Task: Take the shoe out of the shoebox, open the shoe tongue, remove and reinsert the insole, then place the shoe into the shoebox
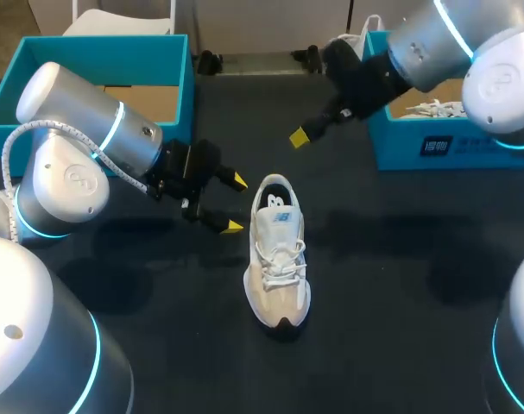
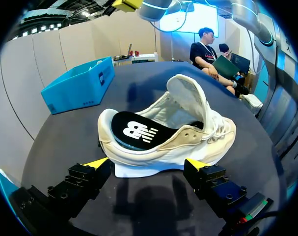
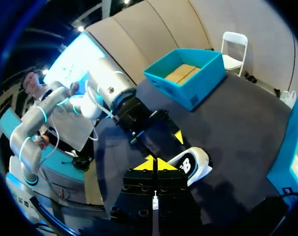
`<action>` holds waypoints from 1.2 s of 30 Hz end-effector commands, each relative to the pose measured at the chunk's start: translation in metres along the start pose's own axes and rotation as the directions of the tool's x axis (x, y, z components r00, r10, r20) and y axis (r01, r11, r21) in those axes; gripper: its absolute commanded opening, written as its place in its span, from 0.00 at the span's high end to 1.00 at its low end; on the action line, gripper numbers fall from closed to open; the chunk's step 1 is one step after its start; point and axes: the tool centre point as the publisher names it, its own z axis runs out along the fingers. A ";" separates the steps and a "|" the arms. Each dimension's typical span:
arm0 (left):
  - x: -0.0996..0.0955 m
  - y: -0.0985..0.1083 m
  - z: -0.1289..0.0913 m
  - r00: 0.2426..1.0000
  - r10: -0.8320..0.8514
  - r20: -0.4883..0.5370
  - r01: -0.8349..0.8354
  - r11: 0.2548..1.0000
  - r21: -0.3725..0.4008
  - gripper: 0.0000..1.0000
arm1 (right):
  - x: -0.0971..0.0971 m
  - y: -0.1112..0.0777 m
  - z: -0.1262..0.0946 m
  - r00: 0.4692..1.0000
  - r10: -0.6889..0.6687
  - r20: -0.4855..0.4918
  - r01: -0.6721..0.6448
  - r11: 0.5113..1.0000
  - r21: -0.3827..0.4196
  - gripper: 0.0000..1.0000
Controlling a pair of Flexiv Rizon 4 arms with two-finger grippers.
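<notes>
Head view: the shoe (image 1: 279, 250) stands upright on the counter (image 1: 400, 285), outside both boxes, with its toe toward our side. The left tool (image 1: 235, 203) is released with its fingers wide, just beside the heel end and not touching it. The left wrist view shows the tongue (image 2: 188, 96) pulled up and the black insole (image 2: 134, 130) lying inside the shoe. The right tool (image 3: 154, 165) is clenched on nothing and hangs over the counter beyond the heel, apart from the shoe.

We judge the step to be either the insole pull or the repack, and we cannot tell which. For the insole, we would send one finger in at the heel opening, pinch the insole's rear edge and lift it along the shoe, with the other tool pinning the shoe down. For the repack, we would grip across the heel walls, never the tongue.

The raised tongue and the laces (image 1: 277, 257) crowd the opening. The empty blue box (image 1: 171, 82), likely the shoebox, sits at the far left. The right blue box (image 1: 400, 142) holds white stuffing. Both are well apart from the shoe. The right arm hangs over the path to the right box.
</notes>
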 end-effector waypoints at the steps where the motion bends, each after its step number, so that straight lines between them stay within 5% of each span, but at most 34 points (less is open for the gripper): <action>1: 0.000 -0.001 0.000 1.000 0.000 0.000 0.000 1.000 -0.004 0.00 | 0.004 0.009 -0.004 0.972 0.000 0.237 -0.013 0.998 0.055 1.00; 17: 0.000 -0.001 0.000 1.000 0.000 0.000 0.000 1.000 -0.004 0.00 | 0.004 0.009 -0.004 0.972 0.000 0.237 -0.013 0.998 0.055 1.00; 24: -0.002 0.003 -0.012 1.000 0.008 0.000 -0.008 1.000 -0.009 0.00 | -0.013 0.009 0.010 0.865 0.084 0.495 -0.140 0.987 0.077 1.00; 36: -0.018 0.015 -0.050 0.999 0.037 0.016 -0.037 0.999 -0.001 0.00 | -0.032 0.005 0.044 0.763 0.193 0.617 -0.288 0.956 0.057 1.00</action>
